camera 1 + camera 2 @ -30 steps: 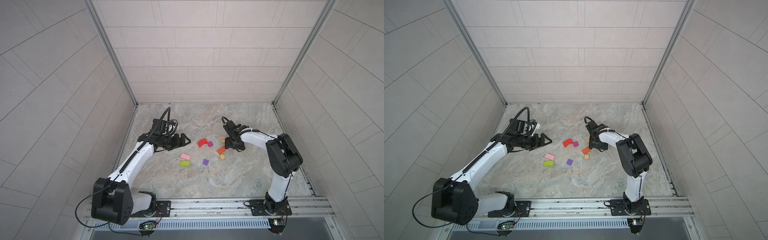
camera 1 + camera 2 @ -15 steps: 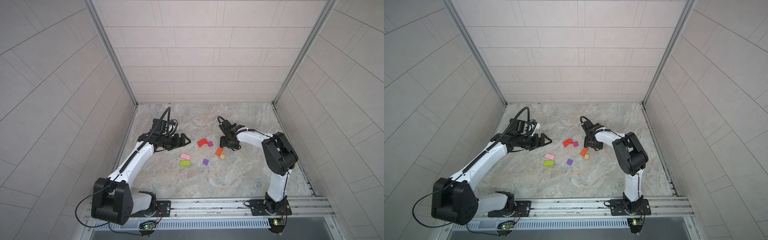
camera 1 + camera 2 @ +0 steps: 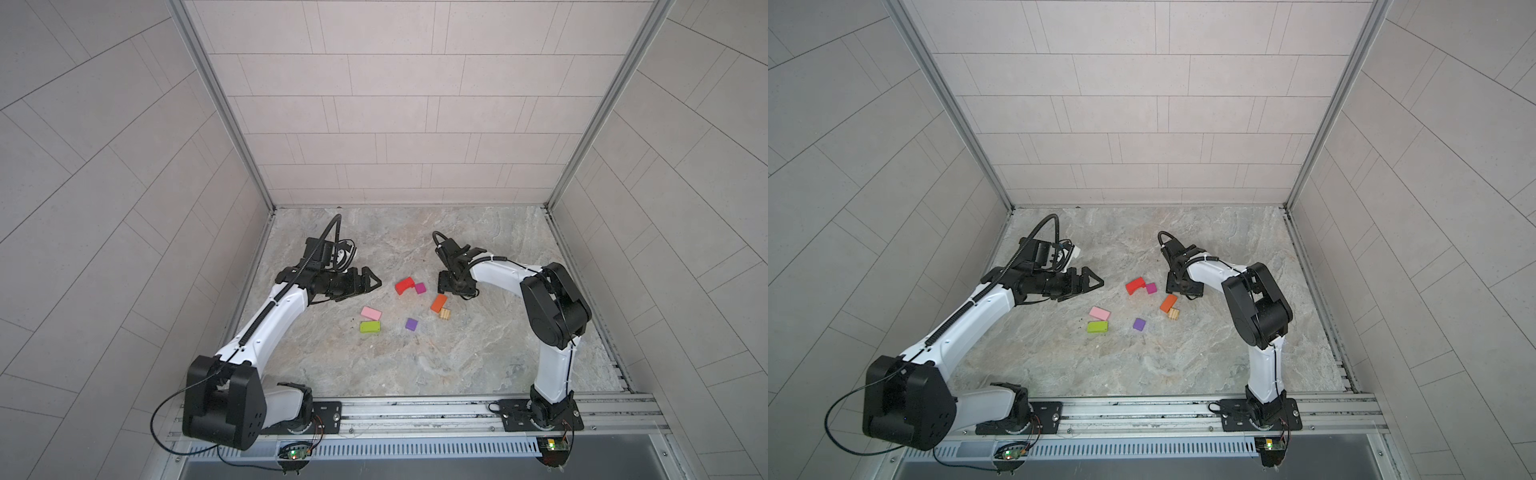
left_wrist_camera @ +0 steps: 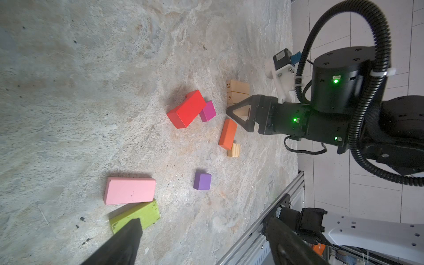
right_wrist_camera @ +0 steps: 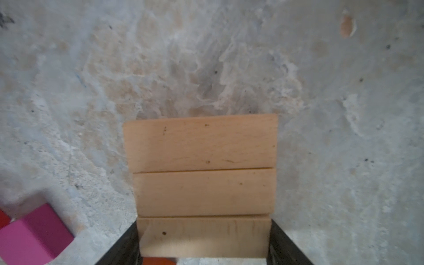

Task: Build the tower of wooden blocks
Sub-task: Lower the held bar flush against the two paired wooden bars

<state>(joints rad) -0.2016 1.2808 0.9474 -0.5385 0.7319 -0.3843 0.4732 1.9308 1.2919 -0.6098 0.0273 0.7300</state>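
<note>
Pinching a tan bar [image 5: 204, 239] by its two ends in the right tool [image 5: 204, 226], fingers [image 5: 126, 247] pressed on either end. Holding it low, parallel to and just beside two flat bars [image 5: 202, 165] lying edge to edge on the surface [image 5: 206, 57]; cannot tell whether touching them or already down on the surface. Hovering the left tool [image 3: 369, 281] spread wide with nothing in it, well apart from the bars, pointing toward the loose blocks. Scattered between the tools: red arch [image 3: 404, 285] touching magenta cube [image 3: 420, 288]; orange block [image 3: 438, 303] just beside the right tool, touching a small tan block [image 3: 444, 314]; purple cube [image 3: 411, 324] alone; pink block [image 3: 370, 313] and green block [image 3: 370, 327] close together, nearest the left tool. In both top views, all three bars hidden under the right tool [image 3: 453, 286] [image 3: 1181, 286], so no reading of the grip there. Only in the right wrist view: grip on the bar ends, plus a corner of magenta cube [image 5: 34, 234]. Only in the left wrist view: right tool [image 4: 238, 114] side-on with tan showing through its finger frame, printed digits on the flat bars' ends [image 4: 229, 91], and one left finger [image 4: 124, 245] over the green block [image 4: 142, 214].
</note>
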